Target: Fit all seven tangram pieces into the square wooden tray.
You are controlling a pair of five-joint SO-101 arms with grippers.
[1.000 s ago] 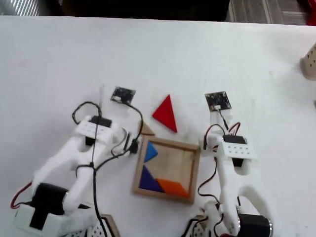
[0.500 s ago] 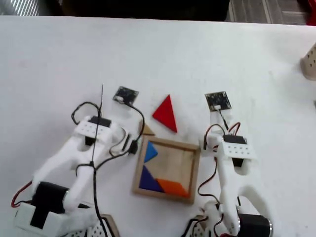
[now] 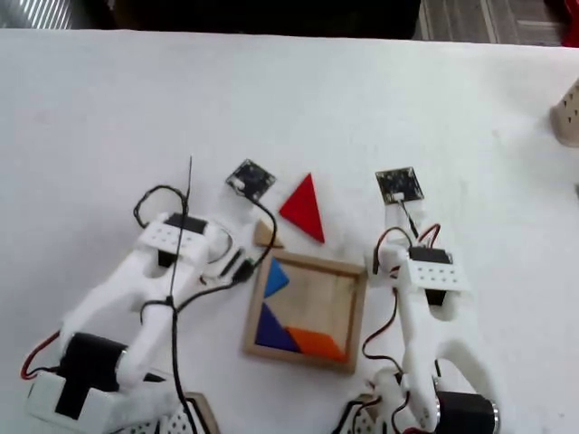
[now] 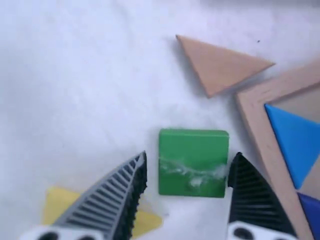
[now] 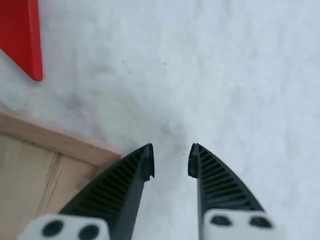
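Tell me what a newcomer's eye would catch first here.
The red triangle on the white table, just beyond the wooden tray with three coloured pieces in it. Next, the green square lying between the left arm's open jaws beside the tray.

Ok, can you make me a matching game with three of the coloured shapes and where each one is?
Things:
1. green square
2. red triangle
3. blue triangle

Places:
A. inside the tray
B. on the table outside the tray, no gripper around it
C. in the gap of the left gripper

Pairs: 1-C, 2-B, 3-A.
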